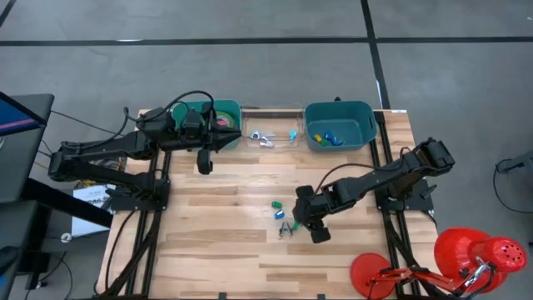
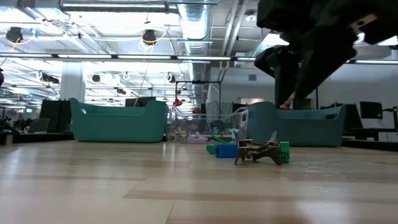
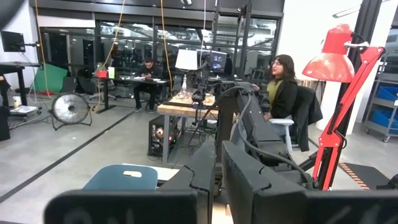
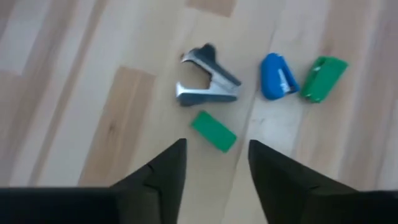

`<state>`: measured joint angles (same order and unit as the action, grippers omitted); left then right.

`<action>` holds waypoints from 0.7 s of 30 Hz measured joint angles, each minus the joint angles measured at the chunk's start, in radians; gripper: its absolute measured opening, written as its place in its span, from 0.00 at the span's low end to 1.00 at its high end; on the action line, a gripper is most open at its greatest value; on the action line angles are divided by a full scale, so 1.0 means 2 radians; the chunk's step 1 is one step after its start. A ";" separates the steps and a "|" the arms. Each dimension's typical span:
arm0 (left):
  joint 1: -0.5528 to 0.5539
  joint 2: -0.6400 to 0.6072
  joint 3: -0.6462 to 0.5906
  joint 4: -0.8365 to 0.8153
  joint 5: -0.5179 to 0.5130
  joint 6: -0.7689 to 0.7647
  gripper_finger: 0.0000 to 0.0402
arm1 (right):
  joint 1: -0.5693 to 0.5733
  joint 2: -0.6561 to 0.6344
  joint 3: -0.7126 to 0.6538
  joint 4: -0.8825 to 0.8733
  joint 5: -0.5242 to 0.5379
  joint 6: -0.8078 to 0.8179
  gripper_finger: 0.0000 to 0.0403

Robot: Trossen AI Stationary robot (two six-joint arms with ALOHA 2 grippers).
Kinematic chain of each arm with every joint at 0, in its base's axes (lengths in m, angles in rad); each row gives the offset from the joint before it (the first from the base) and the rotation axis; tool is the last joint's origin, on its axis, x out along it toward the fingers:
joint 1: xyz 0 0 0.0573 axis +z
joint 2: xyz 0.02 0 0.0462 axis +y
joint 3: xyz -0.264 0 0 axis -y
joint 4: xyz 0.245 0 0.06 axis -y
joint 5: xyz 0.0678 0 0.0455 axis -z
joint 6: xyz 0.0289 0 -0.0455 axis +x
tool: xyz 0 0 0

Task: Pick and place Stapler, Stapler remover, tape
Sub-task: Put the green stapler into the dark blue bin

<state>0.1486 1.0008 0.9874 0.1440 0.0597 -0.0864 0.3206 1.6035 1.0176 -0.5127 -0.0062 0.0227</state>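
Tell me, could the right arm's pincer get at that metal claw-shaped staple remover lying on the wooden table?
Probably yes. The right pincer hangs just above the metal claw-shaped staple remover, fingers parted, with nothing between them. A small blue piece and two green ones lie beside it, which the fingers might nudge.

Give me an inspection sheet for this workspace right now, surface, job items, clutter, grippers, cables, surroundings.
Surface: wooden slat table, bare over most of its near half.
Job's things: staple remover loose mid-table beside a blue mini stapler and two green mini staplers; tape rolls in the left teal bin; more small pieces in the clear tray and right teal bin.
Clutter: nothing seen.
Grippers: right gripper open, above the loose pieces, holding nothing; left gripper shut, near the left teal bin.
Cables: black cables looped on both arms.
Surroundings: red lamp at the table's corner; people seated in the room behind.
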 joint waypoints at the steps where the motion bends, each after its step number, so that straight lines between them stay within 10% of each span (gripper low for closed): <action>1: 0.000 0.000 0.000 0.000 0.000 0.000 0.05 | 0.000 0.000 0.000 -0.003 -0.004 -0.002 0.44; 9: 0.000 0.000 0.000 0.000 0.000 0.000 0.05 | -0.008 0.000 0.023 -0.042 -0.010 -0.027 0.62; 21: 0.000 0.000 0.000 0.000 0.000 0.000 0.05 | -0.017 0.020 0.104 -0.132 -0.011 -0.141 0.63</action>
<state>0.1487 1.0008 0.9873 0.1434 0.0594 -0.0865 0.2857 1.6439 1.2265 -0.7758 -0.0292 -0.2601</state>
